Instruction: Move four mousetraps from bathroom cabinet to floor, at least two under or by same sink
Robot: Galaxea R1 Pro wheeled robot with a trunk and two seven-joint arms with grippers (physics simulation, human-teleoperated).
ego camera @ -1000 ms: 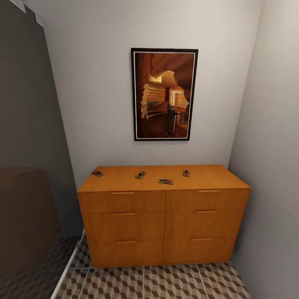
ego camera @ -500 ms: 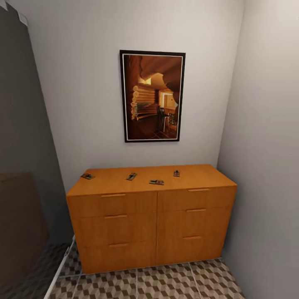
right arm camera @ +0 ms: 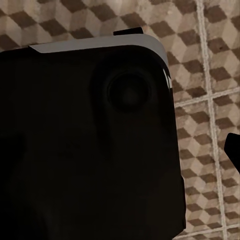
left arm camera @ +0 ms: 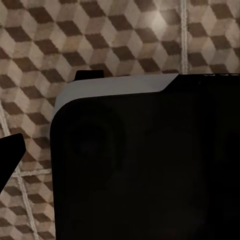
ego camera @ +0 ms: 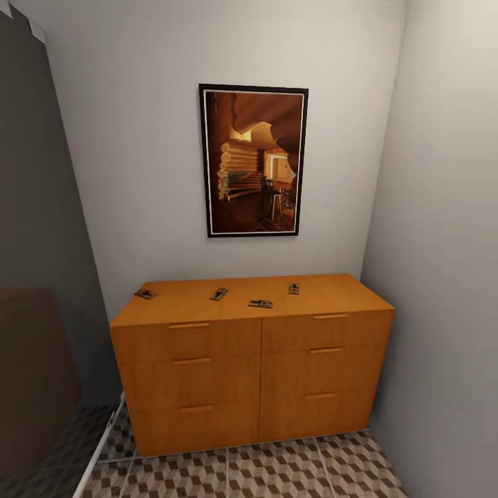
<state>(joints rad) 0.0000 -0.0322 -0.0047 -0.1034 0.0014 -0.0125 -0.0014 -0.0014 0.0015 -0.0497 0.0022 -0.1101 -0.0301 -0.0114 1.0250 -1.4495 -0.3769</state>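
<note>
Bathroom corner, cabinet (ego camera: pixel 252 360) ahead under a framed picture (ego camera: pixel 253 160). All four mousetraps (ego camera: pixel 261 303) lie on its top, spread along the rear half. I am at the approach step; gripper state cannot be told. Next, I judge: close in, raise an arm.

Hidden, cropped or too small

Four mousetraps (ego camera: pixel 220 294) on the cabinet (ego camera: pixel 252 363) too tiny for any detail. Bathroom floor (left arm camera: pixel 125 37) largely blocked in both wrist views by a dark robot body (left arm camera: pixel 150 165). Dark brown shape (ego camera: pixel 31 373) cut off at head view's left edge.
</note>
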